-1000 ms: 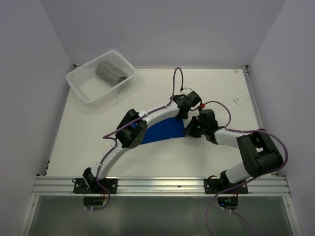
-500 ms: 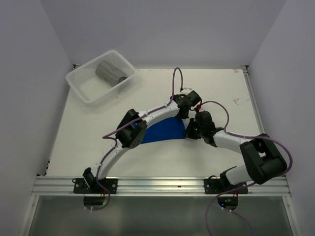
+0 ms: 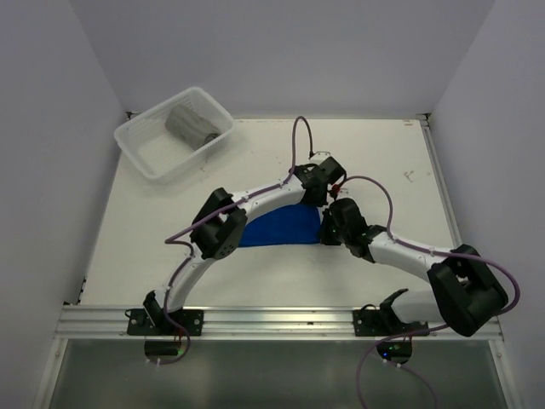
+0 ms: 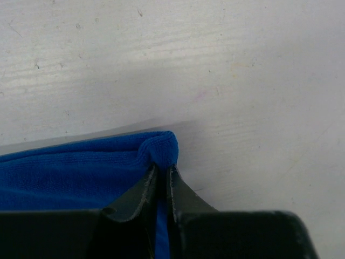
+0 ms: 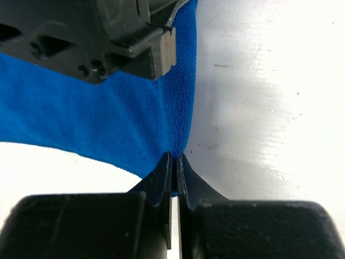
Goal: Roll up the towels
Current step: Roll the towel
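Right pincer (image 5: 173, 159) is nipped shut on the blue towel (image 3: 277, 228) at its near corner; just beyond it, left pincer (image 4: 161, 170) pinches the far corner. The cloth, spread on the worktop (image 3: 383, 153) leftward of both, looks light and limp, so corners suit.

White table (image 3: 136, 247) w/ small scuffs, lit bright. Pale grey walls (image 3: 298, 51) seen at back + both sides. Metal rail (image 3: 281, 321) fixed at near edge. Shiny grey panel (image 3: 272, 375) seen below.

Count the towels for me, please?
2: the blue towel on the table, pinched by the left gripper and right gripper; the grey towel in the basket. Others might be hidden.
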